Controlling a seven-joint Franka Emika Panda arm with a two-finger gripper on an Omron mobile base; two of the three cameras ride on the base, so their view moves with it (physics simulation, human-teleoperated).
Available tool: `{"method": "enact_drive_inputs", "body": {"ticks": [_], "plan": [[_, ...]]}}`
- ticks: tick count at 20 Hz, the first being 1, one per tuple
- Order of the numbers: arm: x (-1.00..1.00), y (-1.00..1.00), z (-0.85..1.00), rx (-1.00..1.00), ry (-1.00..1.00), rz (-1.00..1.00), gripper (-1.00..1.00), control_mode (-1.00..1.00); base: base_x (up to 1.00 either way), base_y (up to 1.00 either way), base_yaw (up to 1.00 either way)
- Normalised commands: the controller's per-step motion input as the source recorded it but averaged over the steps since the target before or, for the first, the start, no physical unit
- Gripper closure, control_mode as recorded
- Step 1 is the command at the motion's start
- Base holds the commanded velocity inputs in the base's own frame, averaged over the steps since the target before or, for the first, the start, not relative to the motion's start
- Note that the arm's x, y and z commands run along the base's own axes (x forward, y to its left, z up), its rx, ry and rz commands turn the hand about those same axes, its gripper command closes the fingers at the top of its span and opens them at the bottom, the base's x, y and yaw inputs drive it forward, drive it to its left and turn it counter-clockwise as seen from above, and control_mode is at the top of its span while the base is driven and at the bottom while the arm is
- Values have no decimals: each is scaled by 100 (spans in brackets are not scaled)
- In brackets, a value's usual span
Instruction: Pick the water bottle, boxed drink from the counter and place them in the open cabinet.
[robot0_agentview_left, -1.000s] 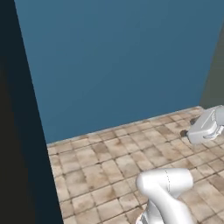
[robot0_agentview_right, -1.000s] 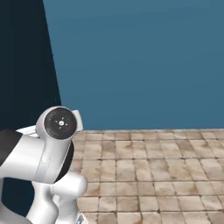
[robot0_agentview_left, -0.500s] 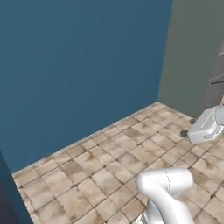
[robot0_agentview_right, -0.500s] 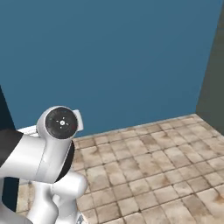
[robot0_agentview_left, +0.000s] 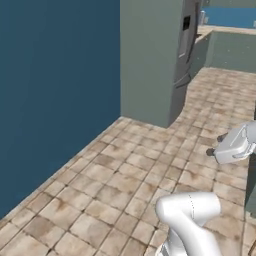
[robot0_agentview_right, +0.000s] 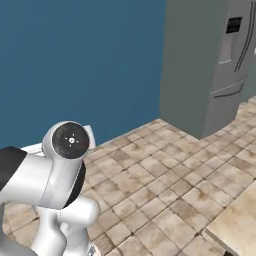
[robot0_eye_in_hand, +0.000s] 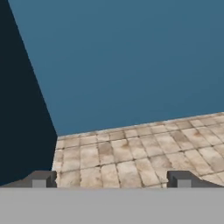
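The right base view shows a corner of the counter (robot0_agentview_right: 235, 222) at lower right. The gripper (robot0_eye_in_hand: 111, 179), jaws spread wide and empty, faces tiled floor (robot0_eye_in_hand: 131, 153) and blue wall (robot0_eye_in_hand: 131, 57), well apart from it.

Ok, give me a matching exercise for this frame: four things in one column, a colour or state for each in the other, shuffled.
Things:
1. wall
2. floor
3. fridge
4. gripper

Colour or state:
A. grey
B. open, holding nothing
C. blue
D. beige-brown tiles

Pairs: 1-C, 2-D, 3-A, 4-B
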Motion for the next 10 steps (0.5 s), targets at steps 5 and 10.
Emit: {"method": "enact_drive_inputs", "body": {"ticks": [5,10], "plan": [[0,0,0,0,0,0,-100,100,51,9,-52],[0,0,0,0,0,0,-100,100,73,2,-25]]}}
